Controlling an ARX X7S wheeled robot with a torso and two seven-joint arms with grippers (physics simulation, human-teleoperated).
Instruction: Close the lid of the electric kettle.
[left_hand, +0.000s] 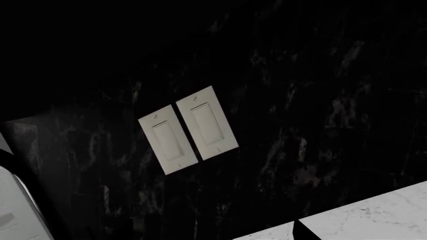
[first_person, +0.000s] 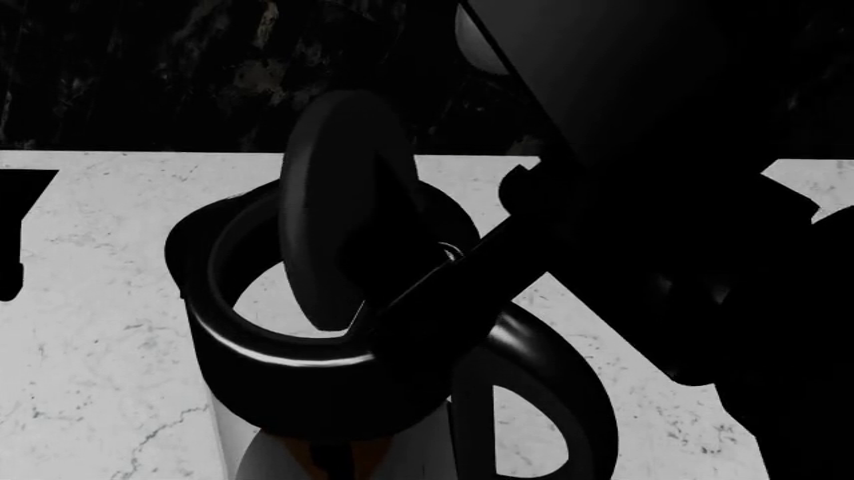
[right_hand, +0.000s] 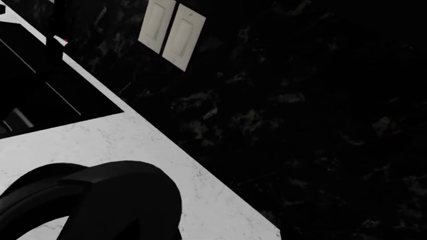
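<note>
Head view shows us the electric kettle (first_person: 287, 390) on the white marble worktop (first_person: 94, 330), right below us, with the lid (first_person: 340, 200) standing nearly upright over its open mouth. Our right arm (first_person: 641, 170) crosses dark beside the lid; we cannot tell how its jaws stand, and the left ones are out of sight. We judge it best to press the lid's upper edge left and down, slowly, so the kettle stays put.

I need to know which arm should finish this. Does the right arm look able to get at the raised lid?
Probably yes: the right arm already reaches to the upright lid over the electric kettle, with nothing visible between. Its gripper is hidden.
</note>
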